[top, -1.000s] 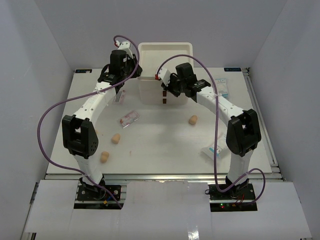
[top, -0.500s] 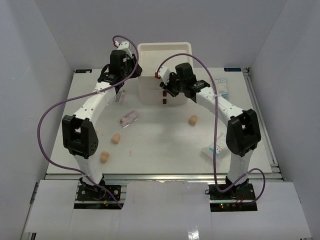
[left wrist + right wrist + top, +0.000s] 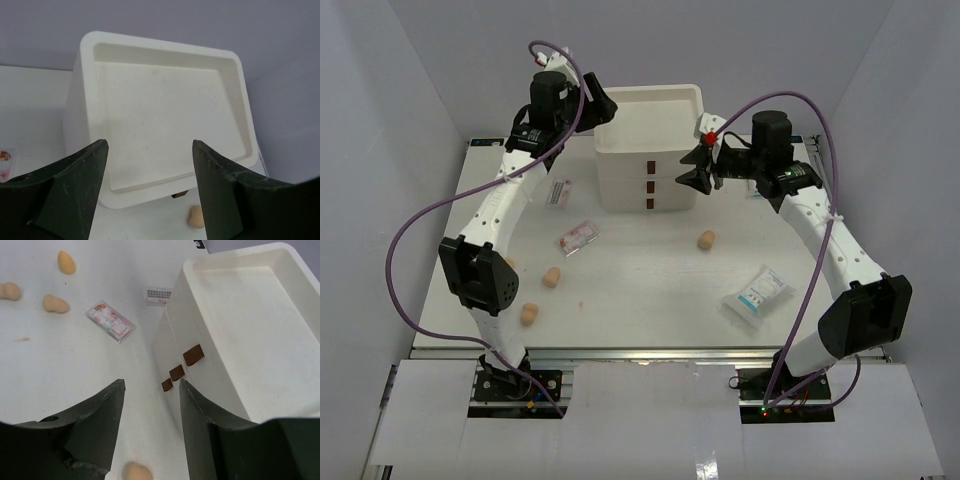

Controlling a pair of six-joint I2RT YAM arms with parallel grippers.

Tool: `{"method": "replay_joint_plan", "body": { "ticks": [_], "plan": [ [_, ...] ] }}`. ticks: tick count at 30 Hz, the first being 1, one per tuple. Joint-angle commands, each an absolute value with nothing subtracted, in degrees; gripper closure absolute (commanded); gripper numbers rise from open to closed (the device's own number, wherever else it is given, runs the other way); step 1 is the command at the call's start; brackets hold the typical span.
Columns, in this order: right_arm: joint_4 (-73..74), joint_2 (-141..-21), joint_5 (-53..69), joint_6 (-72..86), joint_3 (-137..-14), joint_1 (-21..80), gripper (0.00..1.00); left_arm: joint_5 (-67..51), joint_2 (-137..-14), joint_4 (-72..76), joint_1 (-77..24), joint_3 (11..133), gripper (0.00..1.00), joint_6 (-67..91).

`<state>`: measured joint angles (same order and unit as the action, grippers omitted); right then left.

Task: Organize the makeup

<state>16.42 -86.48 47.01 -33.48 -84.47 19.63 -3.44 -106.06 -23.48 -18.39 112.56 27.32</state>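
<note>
The white three-drawer box (image 3: 650, 150) stands at the back centre, its red-brown handles (image 3: 648, 183) facing front. My left gripper (image 3: 603, 104) is open and empty above the box's back left corner; in the left wrist view (image 3: 149, 145) it looks down on the box top (image 3: 165, 115). My right gripper (image 3: 693, 171) is open and empty, beside the box's right front corner (image 3: 151, 384). Tan sponges lie at the front: one (image 3: 706, 240) right of centre, two (image 3: 551, 277) (image 3: 529, 314) at the left. A clear pink packet (image 3: 579, 237) lies before the box.
A white-blue sachet (image 3: 757, 294) lies at the front right, another (image 3: 763, 182) partly behind the right arm. A labelled white packet (image 3: 558, 193) lies left of the box. The right wrist view shows the pink packet (image 3: 111, 321) and sponges (image 3: 55, 303) on the table.
Both grippers have drawn away from the box front. The left one rose over the box's back left corner. The right arm swung out to the right, uncovering the front right sachet.
</note>
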Motion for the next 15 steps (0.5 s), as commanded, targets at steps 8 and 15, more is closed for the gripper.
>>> {"method": "replay_joint_plan", "body": {
  "ticks": [8,15],
  "plan": [
    [17.3,-82.7,60.1,-22.2,-78.6,4.3,0.34,-13.0,-85.6,-12.1,-24.2,83.0,0.31,32.9],
    [16.4,-80.1,60.6,-19.6,-73.1,-1.0,0.32,3.1,-85.7,-3.1,-36.0,68.4,0.25,34.8]
  ]
}}
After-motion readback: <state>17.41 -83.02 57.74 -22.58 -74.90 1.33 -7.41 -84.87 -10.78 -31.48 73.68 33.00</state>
